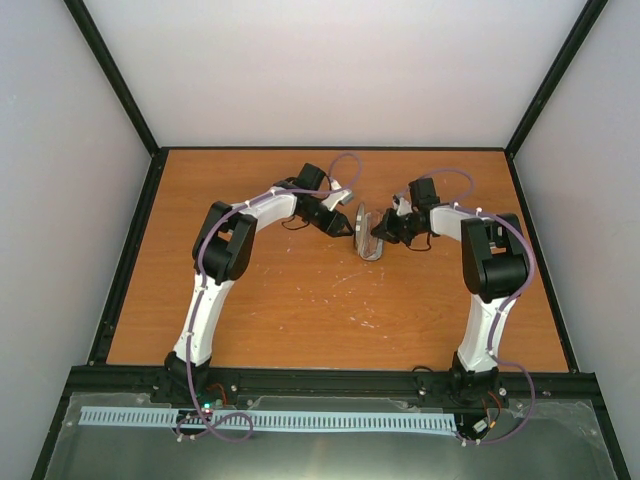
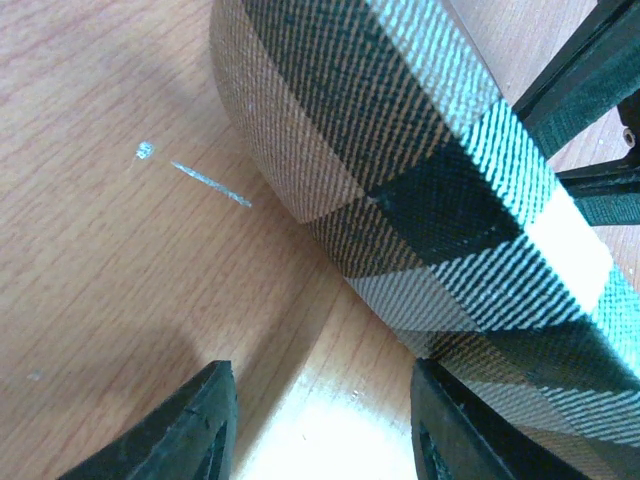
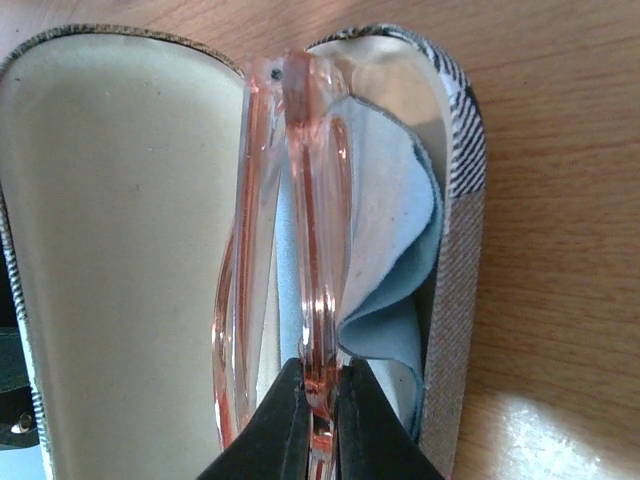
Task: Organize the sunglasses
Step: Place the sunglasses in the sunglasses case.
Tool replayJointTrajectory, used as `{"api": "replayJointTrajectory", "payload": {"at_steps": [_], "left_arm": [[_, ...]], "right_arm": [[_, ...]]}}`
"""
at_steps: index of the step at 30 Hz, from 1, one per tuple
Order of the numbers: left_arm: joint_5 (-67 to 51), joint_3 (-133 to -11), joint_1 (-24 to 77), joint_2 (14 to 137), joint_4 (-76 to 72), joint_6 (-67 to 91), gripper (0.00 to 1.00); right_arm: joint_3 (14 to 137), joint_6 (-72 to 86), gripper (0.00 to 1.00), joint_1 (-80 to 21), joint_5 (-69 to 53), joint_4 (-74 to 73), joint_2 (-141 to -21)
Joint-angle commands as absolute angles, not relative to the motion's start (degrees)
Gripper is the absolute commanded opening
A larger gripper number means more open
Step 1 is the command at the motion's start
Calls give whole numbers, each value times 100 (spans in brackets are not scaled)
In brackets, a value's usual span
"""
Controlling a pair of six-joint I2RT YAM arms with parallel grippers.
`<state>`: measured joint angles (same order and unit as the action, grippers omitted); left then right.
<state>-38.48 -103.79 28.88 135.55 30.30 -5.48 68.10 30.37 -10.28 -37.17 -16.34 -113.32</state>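
The pinkish see-through sunglasses [image 3: 300, 230] stand folded inside the open black, white and grey checked case [image 3: 460, 240], next to the pale blue cloth [image 3: 390, 260]. My right gripper [image 3: 318, 405] is shut on the sunglasses' frame. In the top view the case [image 1: 368, 233] stands mid-table between both grippers, with my right gripper [image 1: 384, 233] on its right side. My left gripper [image 2: 322, 425] is open and empty, its fingers [image 2: 185, 425] low over the table just beside the case's outer shell [image 2: 420, 170]. In the top view my left gripper [image 1: 347, 228] sits at the case's left side.
The wooden table [image 1: 300, 300] is boxed in by grey walls and black frame edges [image 1: 130, 250]. Small white scratches [image 2: 210, 183] mark the wood by the case.
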Motion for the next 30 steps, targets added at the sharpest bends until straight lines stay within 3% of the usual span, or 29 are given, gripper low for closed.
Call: {"api": "replayJointTrajectory", "payload": {"at_steps": [1, 6, 20, 30], "left_arm": [[-3825, -10564, 2956, 13330, 3041, -579, 49], [-3823, -10560, 2970, 13341, 3036, -576, 49], [-3823, -10559, 2999, 13359, 3032, -576, 49], [-3823, -10550, 3028, 13359, 3030, -580, 48]], "right_arm": [[6917, 2827, 4, -996, -3751, -1723, -11428], [6984, 2708, 16, -984, -3699, -1904, -11351], [7395, 2464, 27, -976, -3296, -2576, -11074], [7613, 2325, 26, -976, -2865, -2888, -10856]]}}
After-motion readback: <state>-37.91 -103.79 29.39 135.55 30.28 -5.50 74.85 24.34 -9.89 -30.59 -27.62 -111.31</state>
